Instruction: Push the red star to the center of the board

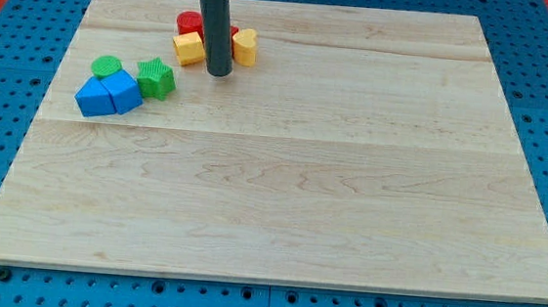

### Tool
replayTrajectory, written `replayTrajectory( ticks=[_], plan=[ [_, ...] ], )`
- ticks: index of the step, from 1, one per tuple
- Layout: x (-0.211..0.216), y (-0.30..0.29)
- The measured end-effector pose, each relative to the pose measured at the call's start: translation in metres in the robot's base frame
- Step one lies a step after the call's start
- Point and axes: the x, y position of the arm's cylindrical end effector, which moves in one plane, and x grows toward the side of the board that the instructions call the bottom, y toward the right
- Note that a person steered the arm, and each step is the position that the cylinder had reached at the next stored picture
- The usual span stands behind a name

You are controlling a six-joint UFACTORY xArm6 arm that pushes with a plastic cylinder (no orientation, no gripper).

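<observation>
My tip (219, 72) rests on the wooden board (282, 174) near the view's top left, at the lower edge of a small cluster. The rod hides part of that cluster. A red block (189, 22) shows left of the rod at the cluster's top; its shape is unclear, and a sliver of red (232, 30) shows right of the rod. A yellow block (189, 47) sits just left of the tip and a yellow rounded block (245, 46) just right of it.
A second cluster lies further left: a green round block (106, 66), a green star-like block (156, 78) and two blue blocks (95, 97) (122, 91) touching. A blue pegboard (6, 74) surrounds the board.
</observation>
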Motion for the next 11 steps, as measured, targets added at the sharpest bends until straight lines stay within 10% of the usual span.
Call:
replayTrajectory(
  ticks=[2,5,8,11],
  plan=[
    [-0.038,0.101],
    [-0.146,-0.006],
    [-0.094,-0.036],
    [-0.008,0.091]
  ],
)
